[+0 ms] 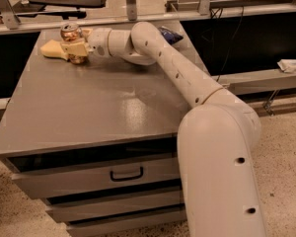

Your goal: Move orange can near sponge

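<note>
At far left corner of grey cabinet top [89,107]: gripper [75,48] opens at orange can [70,32], fingers no longer pressed against its sides. Can upright, silver top showing; whether opened, cannot tell. Sponge [50,49] lies just left of can, seems to touch gripper. White arm [187,78] stretches across top from near right. Dark blue chip bag [168,33] at back edge, half hidden behind arm. Drawers [79,179] below all closed, top one with dark handle [127,174]; contents hidden.
</note>
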{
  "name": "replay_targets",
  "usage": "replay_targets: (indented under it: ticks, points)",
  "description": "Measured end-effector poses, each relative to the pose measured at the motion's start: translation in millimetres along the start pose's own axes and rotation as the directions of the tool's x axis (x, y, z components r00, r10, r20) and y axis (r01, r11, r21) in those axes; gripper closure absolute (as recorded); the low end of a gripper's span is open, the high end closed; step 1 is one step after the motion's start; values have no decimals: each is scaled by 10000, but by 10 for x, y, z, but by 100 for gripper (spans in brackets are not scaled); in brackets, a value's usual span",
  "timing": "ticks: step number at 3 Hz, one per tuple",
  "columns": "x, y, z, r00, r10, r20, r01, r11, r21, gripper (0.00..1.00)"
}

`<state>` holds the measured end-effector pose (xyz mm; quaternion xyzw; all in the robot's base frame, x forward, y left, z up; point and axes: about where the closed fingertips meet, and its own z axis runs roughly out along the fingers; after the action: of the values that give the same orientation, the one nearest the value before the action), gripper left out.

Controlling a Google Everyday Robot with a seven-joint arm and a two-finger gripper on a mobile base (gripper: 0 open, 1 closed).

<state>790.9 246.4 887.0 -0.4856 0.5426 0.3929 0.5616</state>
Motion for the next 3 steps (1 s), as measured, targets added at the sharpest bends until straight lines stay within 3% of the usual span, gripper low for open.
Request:
replay_targets:
  ticks: [2,3]
  points:
    - [33,43,47,9999,165,-4,-165,9998,-111,12]
    - [44,65,32,9998,198,-26,-199,9997,-149,0]
